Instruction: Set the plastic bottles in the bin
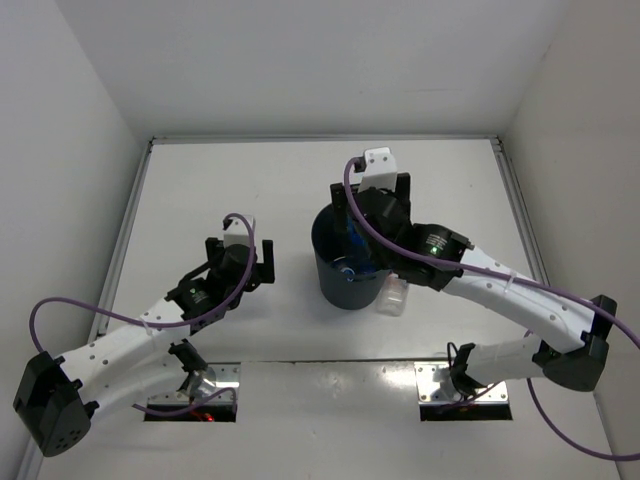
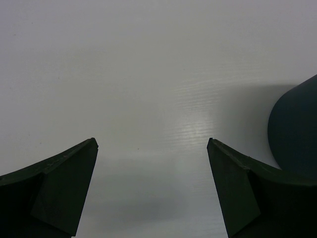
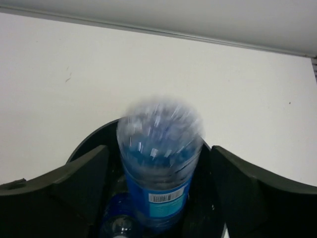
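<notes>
The upturned bottle point(image 3: 159, 134) stands base-up in the mouth of the bin point(image 1: 335, 290), its blue label and barcode below the rim and its clear base smeared with blur. I take the blur for a drop in progress. The right gripper point(image 3: 158, 148) is centred over the opening so that the bottle falls inside the wall and does not catch on the rim. Its jaws stand wider than the bottle, with a dark gap on each side, so nothing is clamped. Lower in the bin, to the left, lie the blue and clear plastic of a second bottle point(image 3: 118, 220).

The bin sits near the middle of the tabletop point(image 1: 220, 180), a little toward the right edge. Against its wall, on the side facing the near edge and the right edge, a loose bottle point(image 1: 392, 296) lies on its side. Whether it touches the wall I cannot tell. It is within the right arm's reach and looks like the next pick. I cannot make out a fourth bottle.

The left gripper point(image 2: 152, 144) hangs over bare tabletop between the bin and the left edge. Its jaws are wide and hold nothing, and the bin's wall shows at the right of its wrist view. It is probably parked there to leave the bin free.
</notes>
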